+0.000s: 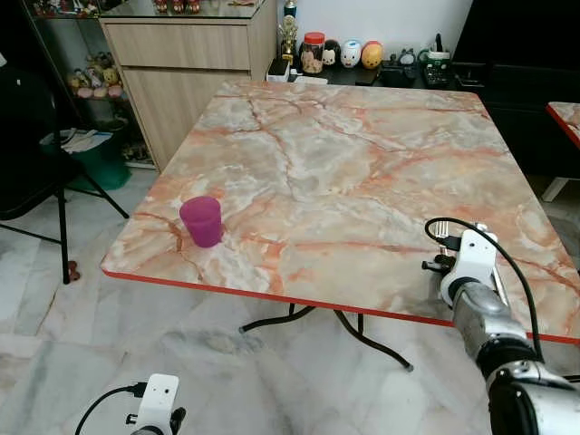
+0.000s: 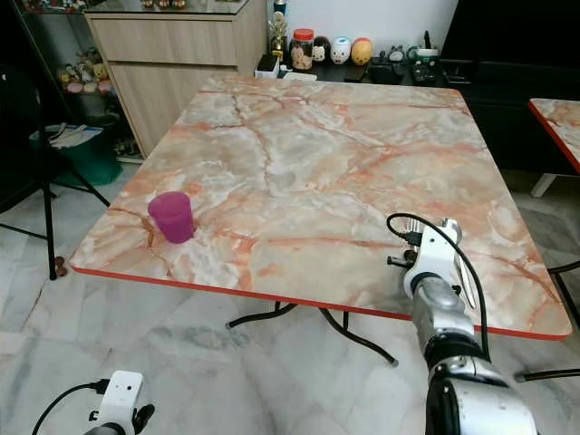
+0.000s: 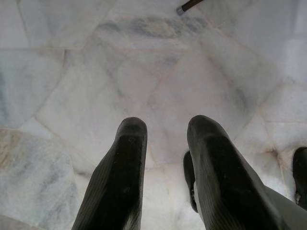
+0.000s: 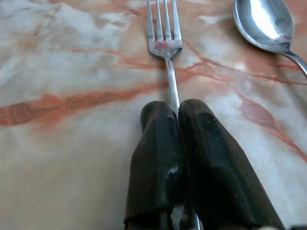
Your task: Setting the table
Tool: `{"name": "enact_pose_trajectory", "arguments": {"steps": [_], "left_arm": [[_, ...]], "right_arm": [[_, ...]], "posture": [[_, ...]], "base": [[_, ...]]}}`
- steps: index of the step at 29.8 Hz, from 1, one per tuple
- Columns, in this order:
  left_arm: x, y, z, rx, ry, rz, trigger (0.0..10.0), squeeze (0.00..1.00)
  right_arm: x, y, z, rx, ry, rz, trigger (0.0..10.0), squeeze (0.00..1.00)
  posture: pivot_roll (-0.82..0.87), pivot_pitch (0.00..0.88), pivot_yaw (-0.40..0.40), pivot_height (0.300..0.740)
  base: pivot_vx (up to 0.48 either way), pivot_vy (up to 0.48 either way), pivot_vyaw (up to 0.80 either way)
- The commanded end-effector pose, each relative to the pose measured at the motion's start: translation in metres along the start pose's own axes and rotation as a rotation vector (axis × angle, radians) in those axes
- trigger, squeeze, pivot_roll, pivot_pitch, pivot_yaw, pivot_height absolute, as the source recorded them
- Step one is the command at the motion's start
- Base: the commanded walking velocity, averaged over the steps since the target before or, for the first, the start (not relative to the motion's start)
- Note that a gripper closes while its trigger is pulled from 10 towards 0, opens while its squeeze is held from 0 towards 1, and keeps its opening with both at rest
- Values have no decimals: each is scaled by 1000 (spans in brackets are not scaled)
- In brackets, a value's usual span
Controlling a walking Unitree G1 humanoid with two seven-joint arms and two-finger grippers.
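Fork pinched low over the tabletop

The right gripper clamped the fork by its handle, tines flat on the marble tabletop beside a spoon; thin, stiff, slippery steel, best held mid-handle. The left gripper hung parted above the floor.

No text, label or number is legible.

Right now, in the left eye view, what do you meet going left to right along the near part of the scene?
Left end effector high over the floor → purple cup on the marble table near its front-left corner → right end effector at the table's front-right, shut on a fork.
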State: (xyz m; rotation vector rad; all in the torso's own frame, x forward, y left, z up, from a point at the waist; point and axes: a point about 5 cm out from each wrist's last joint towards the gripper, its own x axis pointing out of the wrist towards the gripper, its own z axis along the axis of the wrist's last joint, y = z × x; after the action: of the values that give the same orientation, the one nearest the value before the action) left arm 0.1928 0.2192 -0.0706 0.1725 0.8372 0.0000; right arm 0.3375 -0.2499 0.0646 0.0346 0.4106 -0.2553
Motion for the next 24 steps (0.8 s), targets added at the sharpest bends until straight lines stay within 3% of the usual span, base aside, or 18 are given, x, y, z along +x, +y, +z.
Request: {"name": "enact_pose_trajectory", "arguments": {"steps": [1,2,3,4,5,12,24], "left_arm": [[-1,-2,-5,26,17,-12,10000,0],[-1,-2,-5,27,18,-13,10000,0],[-1,-3,-5,28,18,-13,10000,0],[-1,-3,-5,28,19,-12,10000,0],[-1,-3,-5,28,19,-12,10000,0],[-1,-5,-5,25,16,-13,10000,0],[-1,-4,-5,25,16,-6,10000,0]], "right_arm": [[-2,2,-8,-12,5,1,0,0],[-4,3,-10,-14,-16,4,2980,0],[-4,4,-10,-16,-29,3,2980,0],[-5,4,-9,-22,-48,3,4353,0],[-6,5,-8,-25,-73,6,10000,0],[-21,12,14,-35,-348,30,10000,0],[-56,17,28,-56,-599,95,10000,0]], "posture": [[11,0,-4,740],[11,0,-4,740],[11,0,-4,740],[8,0,-3,740],[8,0,-3,740],[7,0,-7,740],[-11,0,-1,740]], "base": [[0,0,0],[0,0,0],[0,0,0],[0,0,0],[0,0,0],[0,0,0],[0,0,0]]}}
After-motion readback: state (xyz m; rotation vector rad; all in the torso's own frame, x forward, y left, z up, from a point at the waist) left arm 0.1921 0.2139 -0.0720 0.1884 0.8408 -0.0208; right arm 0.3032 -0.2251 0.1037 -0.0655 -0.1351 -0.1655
